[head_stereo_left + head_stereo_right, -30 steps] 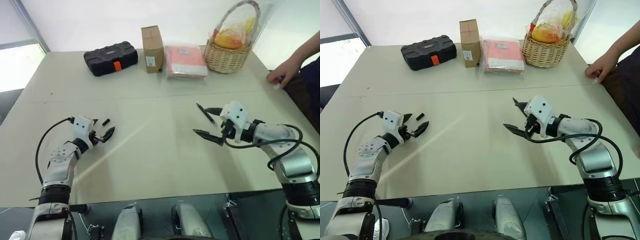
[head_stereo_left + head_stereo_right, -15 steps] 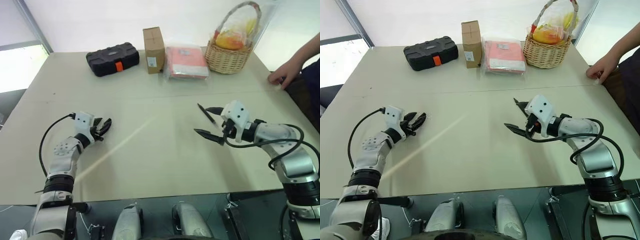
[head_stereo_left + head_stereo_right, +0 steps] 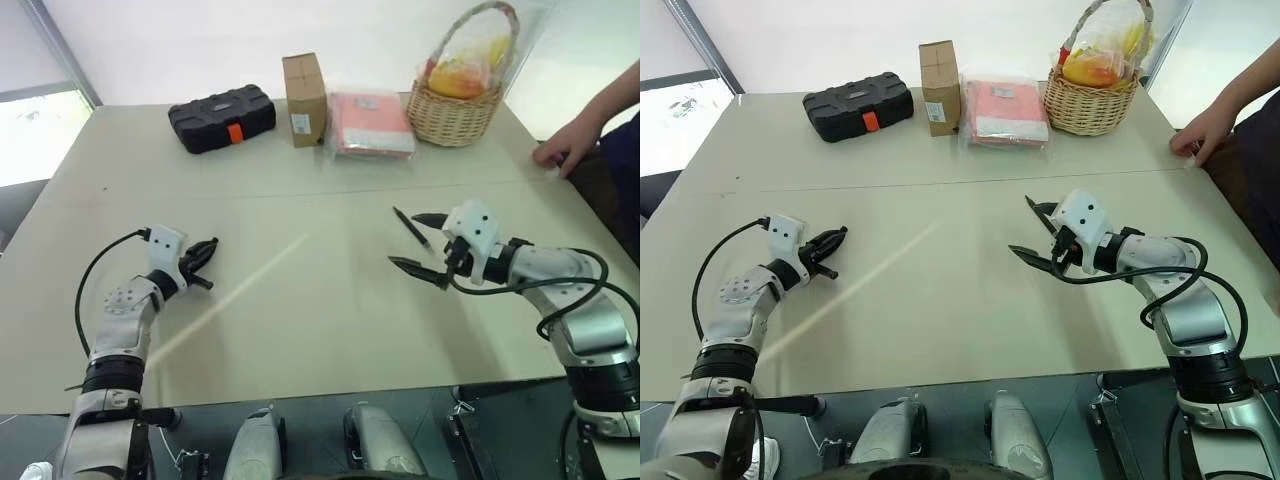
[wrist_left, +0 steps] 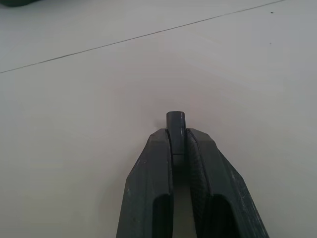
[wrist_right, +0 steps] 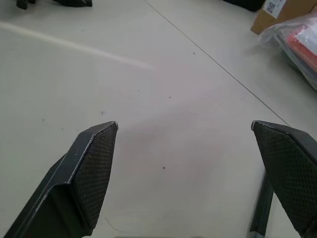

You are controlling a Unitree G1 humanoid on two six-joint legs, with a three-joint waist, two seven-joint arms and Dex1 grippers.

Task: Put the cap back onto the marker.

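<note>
Cap pickup is done: the left gripper (image 4: 177, 148) has its fingers clamped on the cap (image 4: 176, 121), low over the bench (image 3: 300, 300). The right gripper (image 3: 425, 245), fingers wide apart, must next grasp the marker (image 3: 411, 227) lying just beyond it.

Far table edge — black case (image 3: 221, 117), carton (image 3: 304, 98), red packet (image 3: 371, 123), basket (image 3: 458, 108).

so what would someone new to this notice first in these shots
Probably the two black pincers low over the pale table: the left pincer is shut on the small black cap, while the right pincer stands wide open with the thin black marker lying on the table beside it. After that, the far edge draws the eye: a wicker basket, a red packet, a cardboard box and a black case.
</note>
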